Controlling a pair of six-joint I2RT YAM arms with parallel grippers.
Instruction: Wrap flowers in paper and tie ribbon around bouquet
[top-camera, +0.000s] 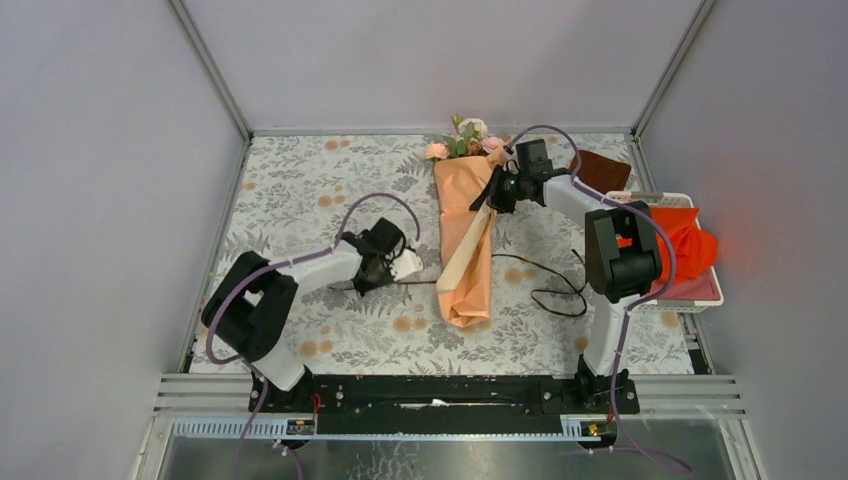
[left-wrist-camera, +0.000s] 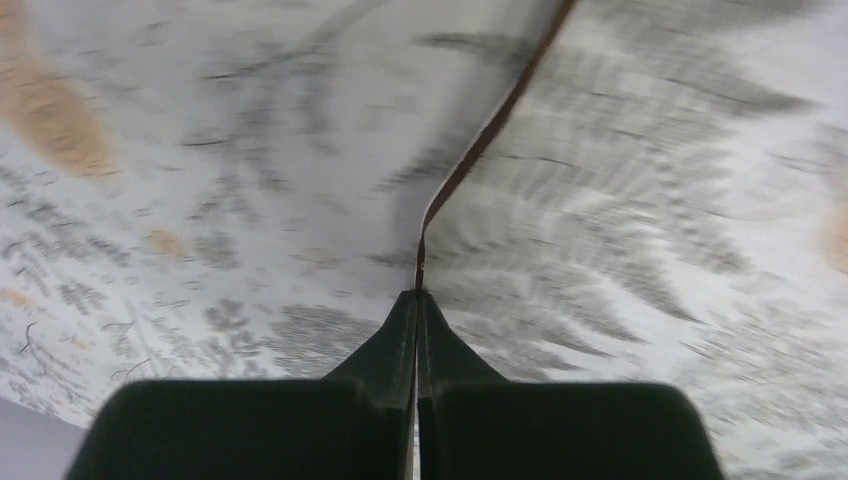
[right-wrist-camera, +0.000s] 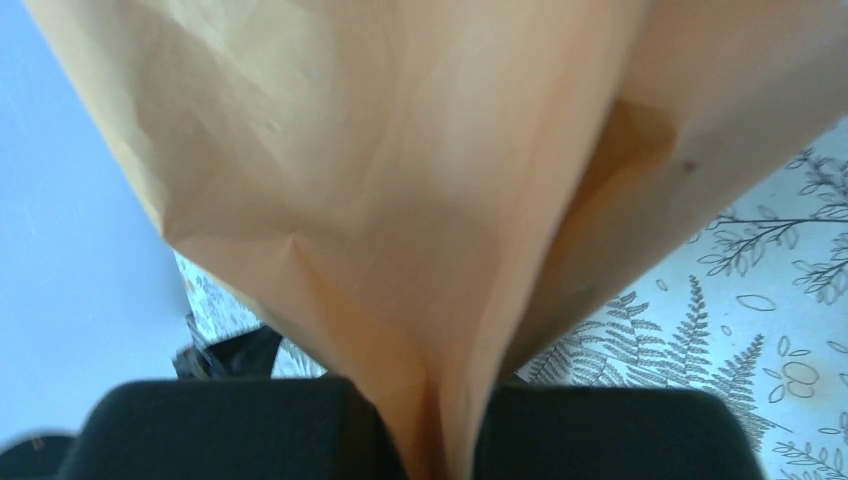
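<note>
Left pincer (left-wrist-camera: 417, 300): On my side of the counter (top-camera: 300, 190), left of the bouquet (top-camera: 465, 240), I saw it low, its jaws shut tight on one end of the ribbon (left-wrist-camera: 480, 145).
Ribbon: Thin and dark brown, it ran from that pinch toward the bouquet's lower part. More of it lay in loose loops on the counter to the right. From overhead I could not tell whether it passed under the wrap or around it.
Bouquet: It lay lengthwise mid-counter, narrow end toward me.
Paper (right-wrist-camera: 400, 200): Peach-orange, it formed a long cone with a tan strip of its reverse showing along a diagonal fold.
Right pincer (right-wrist-camera: 430, 445): It reached in from the right to the cone's upper part, clamped on a fold of the paper.
Basket (top-camera: 712, 290): White, at the right edge, it held a bright orange cloth (top-camera: 690, 245).
Flowers (top-camera: 468, 135): Pink and cream heads with green leaves poked out of the far end.
Brown cloth (top-camera: 600, 168): It lay in the far right corner.
</note>
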